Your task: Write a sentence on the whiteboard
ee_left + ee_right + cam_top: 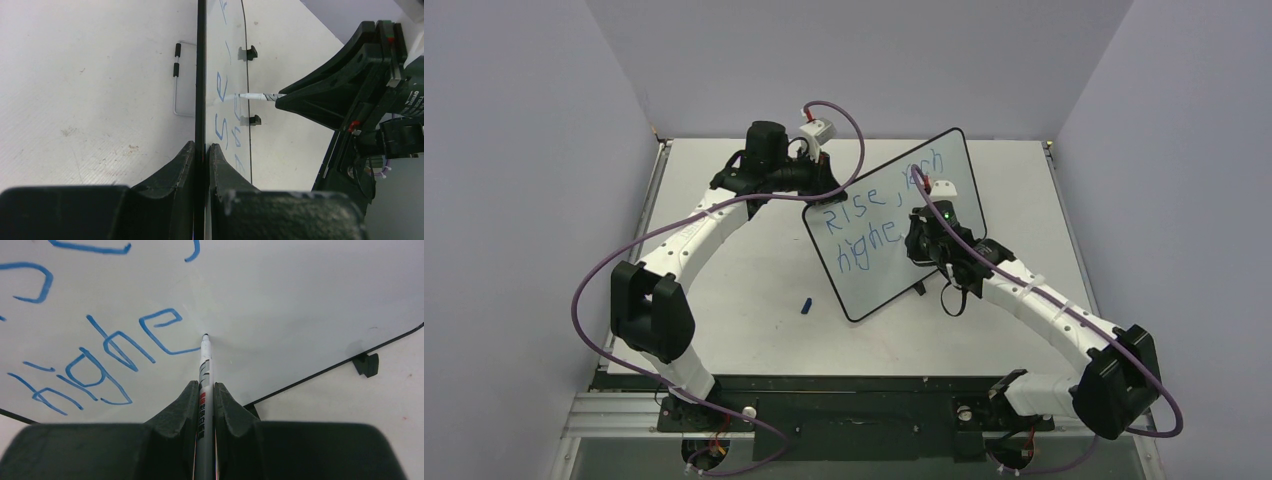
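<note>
Over the white table point(754, 330), your left gripper point(201, 146) clamps the whiteboard point(884, 270) edge. Your right gripper point(205, 385) pinches the marker point(205, 357), tip at the sentence point(874, 210).

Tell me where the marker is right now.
The marker is clamped in the right gripper, its tip on the whiteboard just right of the final "e" of the sentence, centre of the right wrist view.

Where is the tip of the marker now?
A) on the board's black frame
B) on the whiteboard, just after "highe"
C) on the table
B: the right wrist view shows the marker tip touching the whiteboard beside the last e.
</note>
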Controlling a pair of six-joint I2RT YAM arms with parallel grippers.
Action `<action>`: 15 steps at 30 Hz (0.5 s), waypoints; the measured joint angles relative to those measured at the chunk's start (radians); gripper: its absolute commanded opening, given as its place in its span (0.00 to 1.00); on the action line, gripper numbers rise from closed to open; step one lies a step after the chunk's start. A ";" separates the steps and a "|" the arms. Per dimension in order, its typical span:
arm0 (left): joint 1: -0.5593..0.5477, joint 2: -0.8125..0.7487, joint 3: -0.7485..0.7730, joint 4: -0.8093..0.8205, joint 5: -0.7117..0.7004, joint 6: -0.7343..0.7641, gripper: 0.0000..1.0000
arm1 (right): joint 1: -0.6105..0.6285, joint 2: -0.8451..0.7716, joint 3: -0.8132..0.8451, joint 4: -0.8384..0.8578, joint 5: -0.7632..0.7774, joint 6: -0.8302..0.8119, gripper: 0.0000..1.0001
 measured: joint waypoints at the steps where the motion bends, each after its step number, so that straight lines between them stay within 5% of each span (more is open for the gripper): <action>1: 0.000 0.000 0.000 0.000 0.000 0.000 0.00 | -0.005 0.003 0.012 -0.003 0.001 -0.004 0.00; 15: -0.003 0.000 0.000 0.000 0.000 0.000 0.00 | -0.036 -0.079 0.085 -0.035 0.003 -0.048 0.00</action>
